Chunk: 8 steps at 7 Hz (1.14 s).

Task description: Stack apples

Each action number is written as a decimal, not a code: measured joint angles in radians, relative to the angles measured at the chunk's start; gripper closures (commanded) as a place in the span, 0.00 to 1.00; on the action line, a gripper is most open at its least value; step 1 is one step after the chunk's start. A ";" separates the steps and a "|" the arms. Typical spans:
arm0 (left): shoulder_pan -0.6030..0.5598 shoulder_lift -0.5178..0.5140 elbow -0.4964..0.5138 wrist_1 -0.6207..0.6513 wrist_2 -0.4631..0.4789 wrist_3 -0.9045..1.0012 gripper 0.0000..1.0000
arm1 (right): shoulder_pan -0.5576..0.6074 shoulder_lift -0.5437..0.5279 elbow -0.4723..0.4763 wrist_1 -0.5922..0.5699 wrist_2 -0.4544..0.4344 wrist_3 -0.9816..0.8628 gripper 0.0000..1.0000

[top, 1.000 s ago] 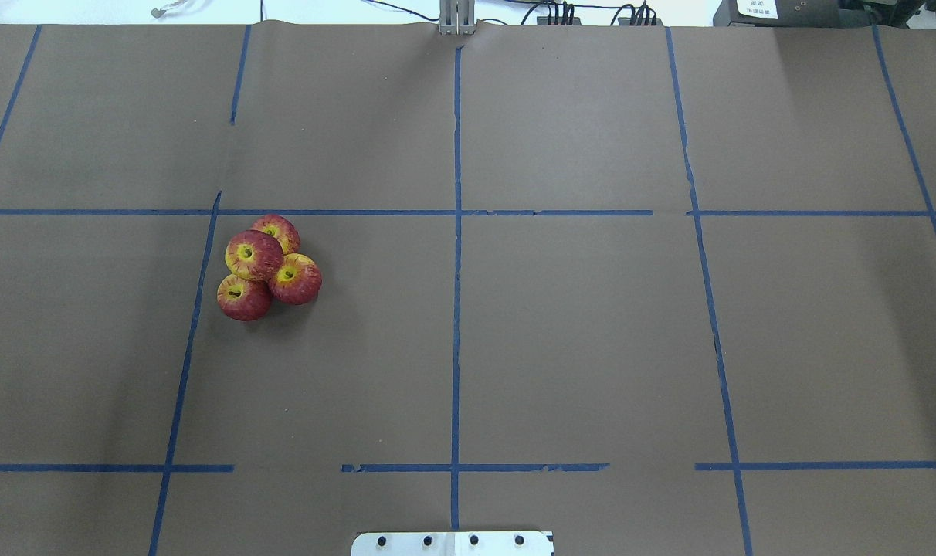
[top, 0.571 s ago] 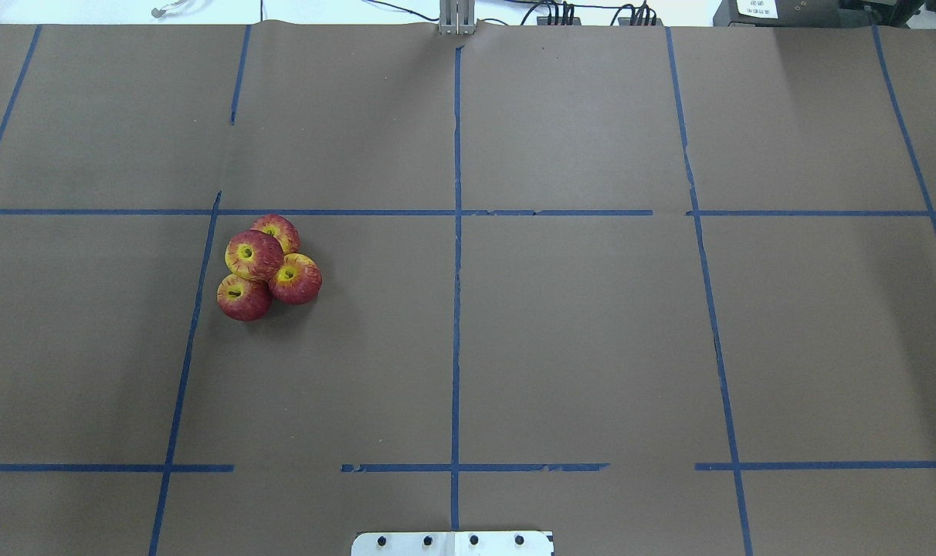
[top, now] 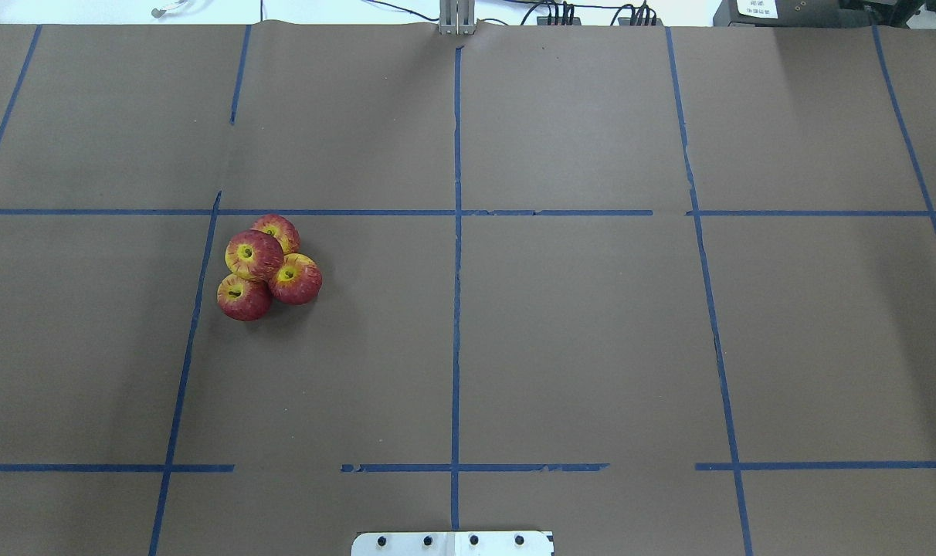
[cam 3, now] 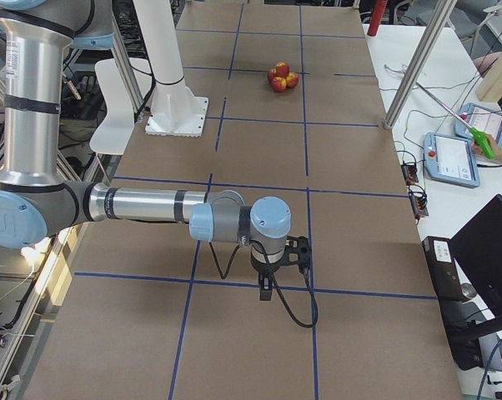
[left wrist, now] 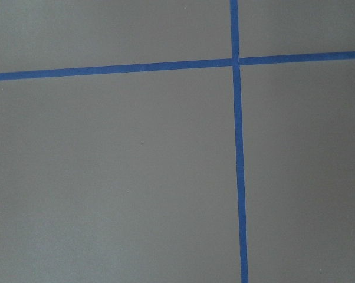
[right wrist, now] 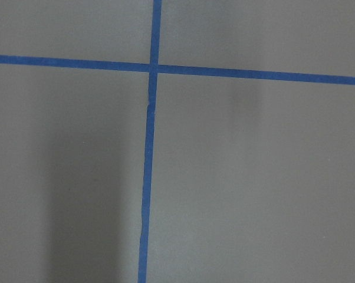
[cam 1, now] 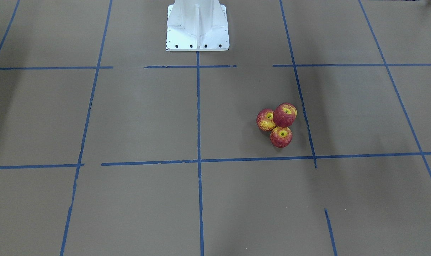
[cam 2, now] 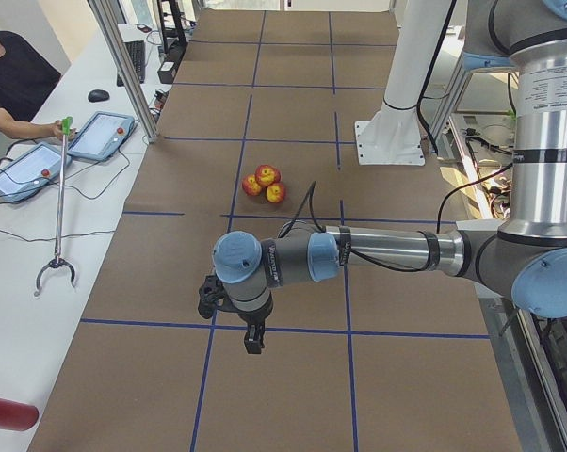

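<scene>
Four red-and-yellow apples sit in one tight cluster on the brown table, left of centre in the overhead view. One apple [top: 253,255] rests on top of the other three [top: 243,298] [top: 295,279] [top: 277,229]. The cluster also shows in the front view [cam 1: 281,137], the left view [cam 2: 265,181] and the right view [cam 3: 281,77]. My left gripper [cam 2: 252,345] hangs over bare table far from the apples, seen only in the left side view. My right gripper [cam 3: 266,293] is over bare table too, seen only in the right side view. I cannot tell whether either is open or shut.
The white robot base [cam 1: 197,25] stands at the table's near middle edge. Blue tape lines [top: 456,232] grid the brown paper. Beside the table an operator [cam 2: 10,75] holds a grabber stick [cam 2: 59,202] over tablets [cam 2: 103,134]. A monitor [cam 3: 489,250] stands off the other end.
</scene>
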 measured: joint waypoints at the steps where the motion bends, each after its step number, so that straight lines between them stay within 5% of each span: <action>1: 0.001 -0.007 0.010 -0.002 0.000 -0.003 0.00 | 0.000 0.000 0.000 0.000 0.000 0.000 0.00; 8: 0.002 -0.047 0.023 -0.009 0.001 -0.001 0.00 | 0.000 0.000 0.000 0.000 0.000 0.000 0.00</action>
